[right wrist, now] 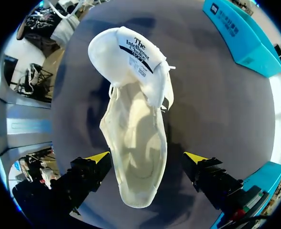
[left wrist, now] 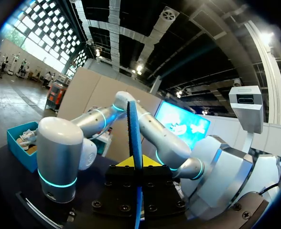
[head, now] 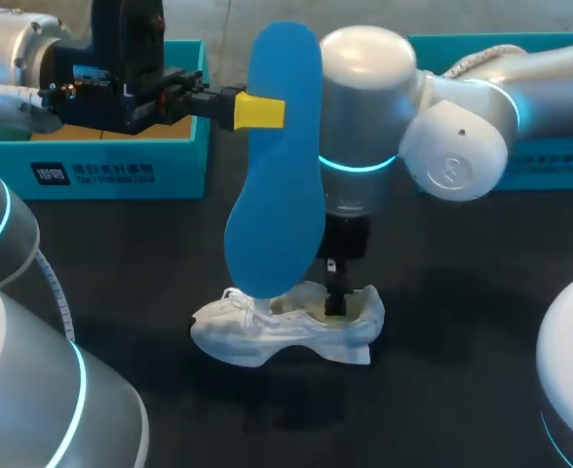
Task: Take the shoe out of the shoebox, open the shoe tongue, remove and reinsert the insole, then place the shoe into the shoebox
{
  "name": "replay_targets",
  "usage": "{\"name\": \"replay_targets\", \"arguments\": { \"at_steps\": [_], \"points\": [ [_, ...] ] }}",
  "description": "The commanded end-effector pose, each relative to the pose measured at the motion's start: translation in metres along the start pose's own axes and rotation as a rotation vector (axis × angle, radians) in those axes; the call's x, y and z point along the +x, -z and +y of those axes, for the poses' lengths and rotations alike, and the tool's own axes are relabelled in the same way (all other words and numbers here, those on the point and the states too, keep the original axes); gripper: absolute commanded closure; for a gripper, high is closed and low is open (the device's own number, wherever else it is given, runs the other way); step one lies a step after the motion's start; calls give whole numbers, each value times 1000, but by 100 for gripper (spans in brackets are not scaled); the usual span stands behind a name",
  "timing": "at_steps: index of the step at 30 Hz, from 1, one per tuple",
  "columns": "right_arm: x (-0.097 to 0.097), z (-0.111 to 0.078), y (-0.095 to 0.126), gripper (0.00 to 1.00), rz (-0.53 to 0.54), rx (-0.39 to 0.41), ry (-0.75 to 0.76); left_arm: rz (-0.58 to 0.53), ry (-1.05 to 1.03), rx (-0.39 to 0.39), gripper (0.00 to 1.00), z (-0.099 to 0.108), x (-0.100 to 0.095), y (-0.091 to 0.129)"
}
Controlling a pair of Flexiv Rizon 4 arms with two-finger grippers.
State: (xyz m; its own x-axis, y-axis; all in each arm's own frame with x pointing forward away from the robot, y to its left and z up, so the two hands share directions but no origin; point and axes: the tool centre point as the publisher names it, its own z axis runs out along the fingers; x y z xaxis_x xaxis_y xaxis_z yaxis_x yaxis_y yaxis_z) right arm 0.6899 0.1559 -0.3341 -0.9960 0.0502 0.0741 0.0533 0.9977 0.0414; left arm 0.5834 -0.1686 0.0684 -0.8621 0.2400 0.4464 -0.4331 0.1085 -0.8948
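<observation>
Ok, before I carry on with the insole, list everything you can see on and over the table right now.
insole: one, blue, held upright above the shoe.
shoe: one, white, on its sole mid-table, tongue folded forward.
boxes: two, teal, at the table's far side, one left, one right.
table: one, dark.
left gripper: one, yellow-tipped, shut on the insole near its upper end.
right gripper: one, yellow-tipped, open, a finger on either side of the shoe's heel end.
</observation>
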Motion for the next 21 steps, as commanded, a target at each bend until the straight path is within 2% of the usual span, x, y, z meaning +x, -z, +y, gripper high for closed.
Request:
{"name": "replay_targets", "arguments": {
  "at_steps": [1,9,21],
  "points": [
    [0,0,-1,0,-2,-21,6,1,0,0,100,0,0,-1],
    [-3,2,5,0,-5,-30,11,1,0,0,100,0,0,-1],
    [-20,20,13,0,-15,-25,57,1,0,0,100,0,0,-1]
  ]
}}
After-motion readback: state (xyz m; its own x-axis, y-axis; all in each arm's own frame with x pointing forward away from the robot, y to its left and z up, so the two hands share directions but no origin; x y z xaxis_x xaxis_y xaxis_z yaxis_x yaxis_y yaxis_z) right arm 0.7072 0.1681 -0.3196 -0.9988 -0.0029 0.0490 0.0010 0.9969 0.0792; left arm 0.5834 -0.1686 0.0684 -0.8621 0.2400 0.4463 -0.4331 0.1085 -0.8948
